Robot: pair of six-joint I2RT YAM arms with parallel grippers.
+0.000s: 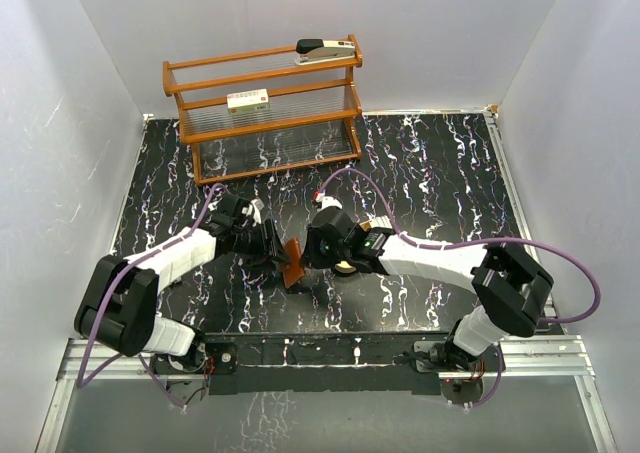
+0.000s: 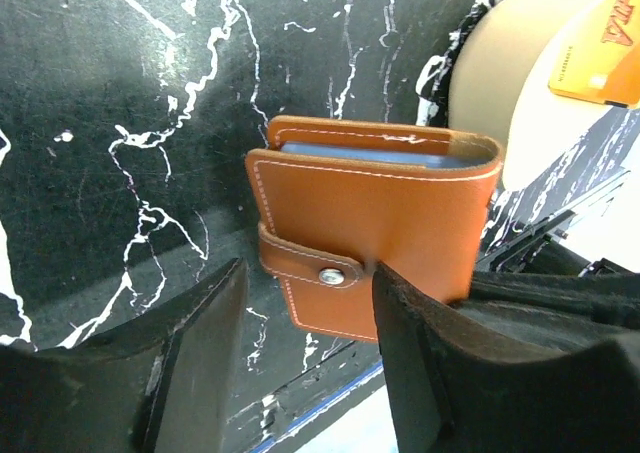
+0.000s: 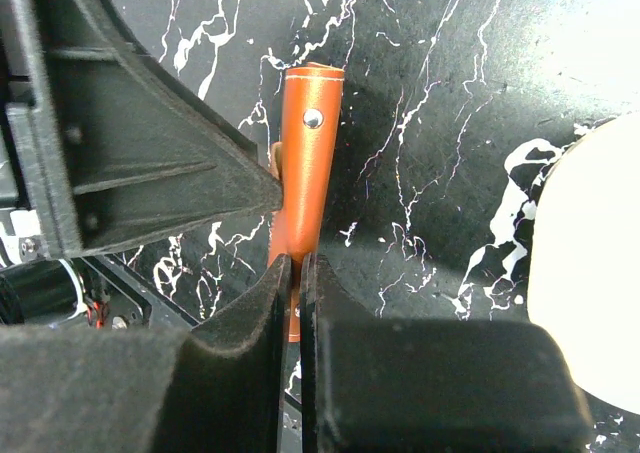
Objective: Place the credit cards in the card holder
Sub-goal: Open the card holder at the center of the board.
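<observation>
Well in front of the wooden rack (image 1: 262, 108), card holder (image 2: 375, 243) on edge, snapped shut, bluish plastic sleeves (image 2: 380, 158) inside, right gripper (image 3: 297, 303) pinched on its edge, left gripper (image 2: 305, 308) half open, touching its side.

1. Overhead camera: high above and behind the arm bases (image 1: 200, 353) at 6 o'clock, looking down and forward from afar over the whole marbled table (image 1: 430, 173); wooden rack (image 1: 265, 125) at 12 o'clock.
2. Left wrist camera: close over its own fingers (image 2: 190, 363), facing the brown wallet (image 2: 390, 213) broadside; tan tray (image 2: 500, 83) at 2 o'clock.
3. Right wrist camera: closer in, sighting along its fingers (image 3: 240, 363) at the same wallet, edge-on.
4. All three views share the wallet, mid-table in the overhead frame; both wrist views also catch the tray's pale rim.
</observation>
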